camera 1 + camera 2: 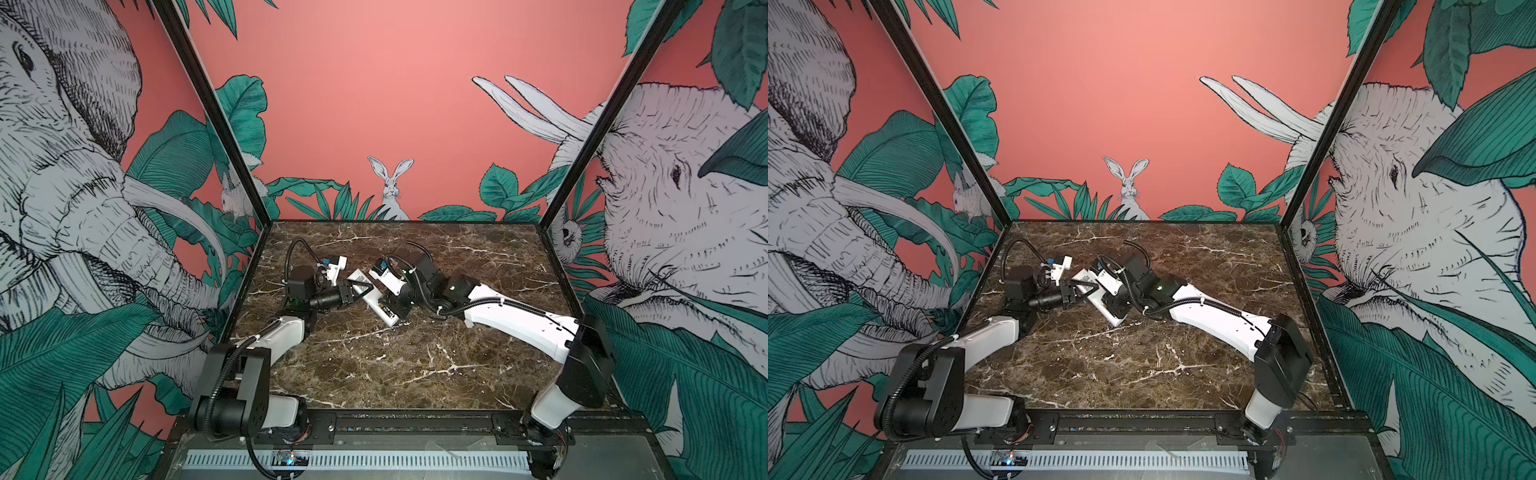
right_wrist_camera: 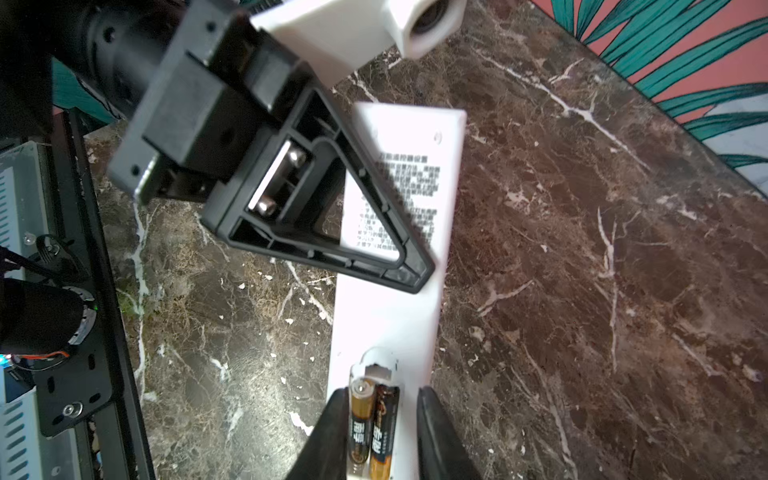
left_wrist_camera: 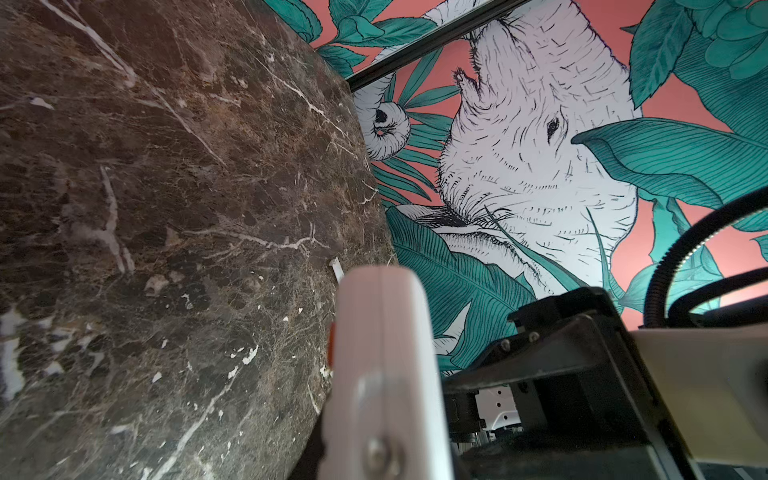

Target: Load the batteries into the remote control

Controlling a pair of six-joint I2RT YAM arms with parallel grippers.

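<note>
The white remote control (image 1: pixel 376 301) (image 1: pixel 1100 302) is held back-up above the marble table, with printed text on its back (image 2: pixel 407 199). My left gripper (image 1: pixel 352 291) is shut on the remote's far half. One of its black triangular fingers (image 2: pixel 332 259) lies across the remote, which shows edge-on in the left wrist view (image 3: pixel 382 332). The battery bay at the near end holds two batteries side by side (image 2: pixel 360 419) (image 2: pixel 382 432). The left one sits higher, brassy tip showing. My right gripper (image 2: pixel 383 392) is open astride the bay; one finger touches the raised battery, the other stands apart.
The dark marble table (image 1: pixel 374 365) spreads below the remote. Printed walls and black frame posts (image 1: pixel 557 199) close in the sides and back. A black rail (image 1: pixel 415 424) with the arm bases runs along the front edge. Both wrists crowd together at centre.
</note>
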